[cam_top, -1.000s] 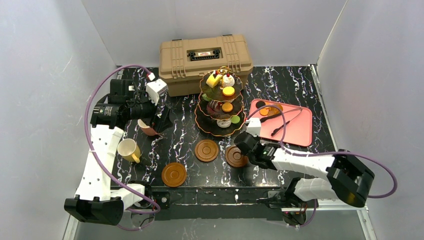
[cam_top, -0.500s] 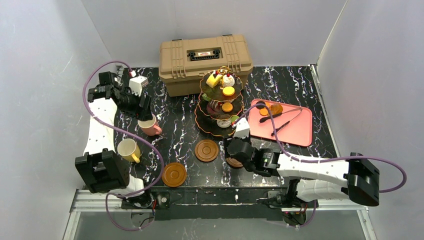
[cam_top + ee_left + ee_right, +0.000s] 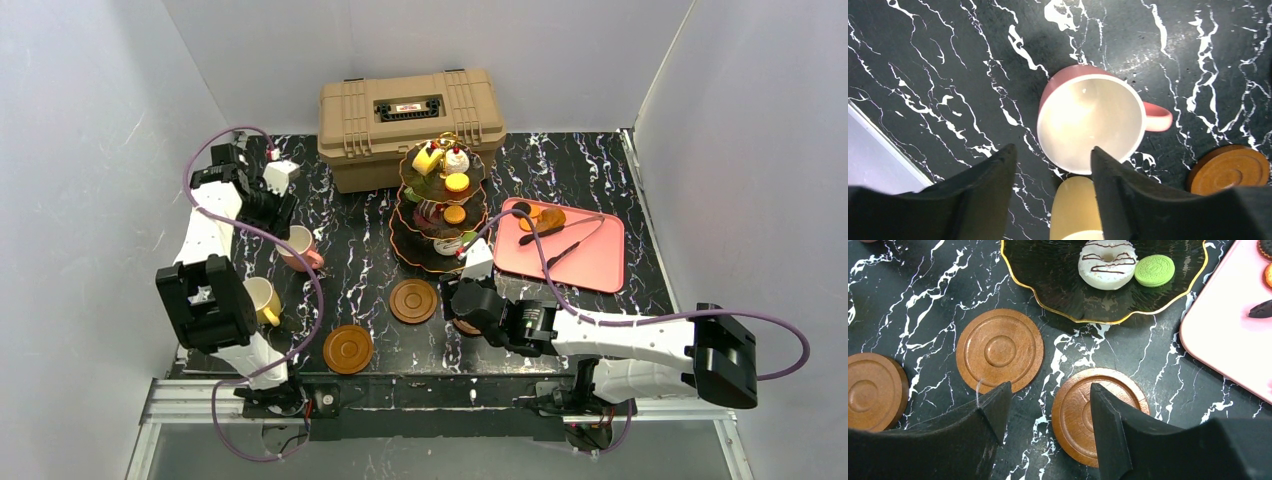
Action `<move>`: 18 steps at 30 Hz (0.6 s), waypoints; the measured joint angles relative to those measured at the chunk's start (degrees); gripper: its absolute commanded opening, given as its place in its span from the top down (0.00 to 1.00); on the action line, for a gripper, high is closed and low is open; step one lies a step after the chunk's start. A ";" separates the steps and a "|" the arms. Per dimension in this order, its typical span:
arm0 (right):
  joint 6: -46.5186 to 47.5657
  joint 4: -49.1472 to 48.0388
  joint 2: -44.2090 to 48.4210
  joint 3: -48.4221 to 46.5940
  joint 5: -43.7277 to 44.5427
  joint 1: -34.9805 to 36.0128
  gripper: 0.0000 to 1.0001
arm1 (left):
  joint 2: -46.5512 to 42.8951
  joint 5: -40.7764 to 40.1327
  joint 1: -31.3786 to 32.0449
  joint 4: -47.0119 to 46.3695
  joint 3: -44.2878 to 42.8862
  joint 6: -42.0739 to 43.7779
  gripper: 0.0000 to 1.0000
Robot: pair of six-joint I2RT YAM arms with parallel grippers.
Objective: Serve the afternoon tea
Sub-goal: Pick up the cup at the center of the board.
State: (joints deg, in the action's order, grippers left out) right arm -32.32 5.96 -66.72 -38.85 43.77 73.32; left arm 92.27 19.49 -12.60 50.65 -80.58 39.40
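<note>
The black three-tier stand [image 3: 445,205] with gold rims carries pastries; its bottom tier [image 3: 1048,280] holds a white donut [image 3: 1107,262] and a green macaron [image 3: 1154,270]. A pink cup [image 3: 300,247] [image 3: 1090,122] stands upright on the marble, with a yellow cup [image 3: 262,300] [image 3: 1078,210] nearer the front. My left gripper [image 3: 1053,152] [image 3: 275,205] hovers open just behind the pink cup's rim and holds nothing. Three brown saucers lie flat: left [image 3: 873,390], middle [image 3: 999,350] and right [image 3: 1078,415]. My right gripper [image 3: 1050,387] is open low over the right saucer's left edge.
A tan toolbox [image 3: 410,115] stands at the back behind the stand. A pink tray [image 3: 590,255] [image 3: 1228,340] with biscuits and dark utensils lies on the right. White walls enclose the black marble tabletop [image 3: 360,250] on three sides.
My right gripper has opened at the right saucer and shifted slightly left. The left arm has pulled back towards the far left, uncovering the pink cup, and its jaws have narrowed.
</note>
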 measured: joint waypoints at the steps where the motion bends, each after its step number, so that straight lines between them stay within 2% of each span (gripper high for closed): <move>1: 0.00 -0.04 0.02 -0.04 0.02 0.15 0.34 | 0.79 -0.33 -0.02 -0.37 0.07 0.09 0.63; 4: 0.00 -0.02 0.17 -0.04 0.02 0.31 0.35 | 2.27 -0.85 -0.04 -1.11 0.31 -0.04 0.80; 8: -0.02 -0.04 0.79 -0.04 0.04 0.31 0.36 | 3.10 -0.96 -0.04 -1.51 0.63 -0.17 0.89; 12: -0.02 -0.07 0.79 -0.04 0.04 0.31 0.36 | 3.08 -0.66 -0.09 -2.56 1.20 -0.70 0.87; 16: -0.02 -0.07 0.76 -0.07 0.04 0.31 0.35 | 3.06 -0.37 -0.09 -3.45 2.08 -1.09 0.75; 18: -0.02 -0.07 0.76 -0.07 0.04 0.31 0.35 | 3.06 -0.13 -0.07 -3.74 2.95 -1.40 0.75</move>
State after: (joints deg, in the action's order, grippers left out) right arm -32.34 5.89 -65.95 -38.92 43.81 73.63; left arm 95.33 19.35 -12.67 46.92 -77.62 38.00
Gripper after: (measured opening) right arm 0.645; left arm 0.238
